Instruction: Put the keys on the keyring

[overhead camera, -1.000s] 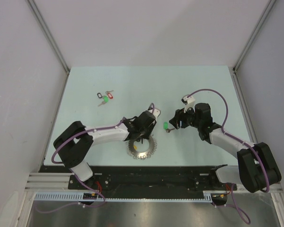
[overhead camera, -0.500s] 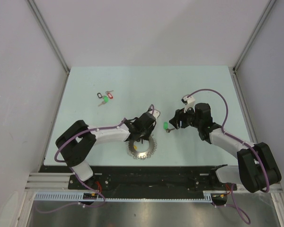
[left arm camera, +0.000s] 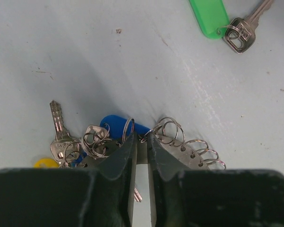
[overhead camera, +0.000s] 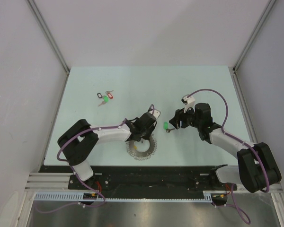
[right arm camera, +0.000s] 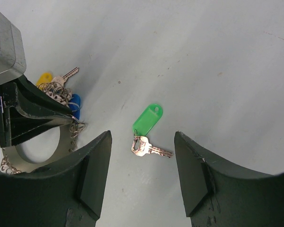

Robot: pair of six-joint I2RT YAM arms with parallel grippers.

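Note:
The keyring (overhead camera: 142,148) is a grey metal ring edged with small wire loops, lying near the table's front. My left gripper (overhead camera: 141,135) is shut on its far rim, and the rim (left arm camera: 189,153) shows beside the jaws in the left wrist view (left arm camera: 141,140). A blue tag (left arm camera: 114,126) and a silver key (left arm camera: 59,130) lie among the loops. The green-tagged key (overhead camera: 166,126) lies loose on the table. My right gripper (overhead camera: 176,124) hovers over it, open and empty (right arm camera: 142,136). The green tag (right arm camera: 148,118) and its key (right arm camera: 149,148) lie beyond the jaws.
A bunch of keys tagged black, red and green (overhead camera: 105,97) lies at the back left. A yellow tag (left arm camera: 46,163) also hangs on the keyring. The table's front rail (overhead camera: 146,170) runs just in front of the keyring.
The left gripper has shifted slightly and the keyring under it now looks flatter and lower. The right arm and the green-tagged key have not moved.

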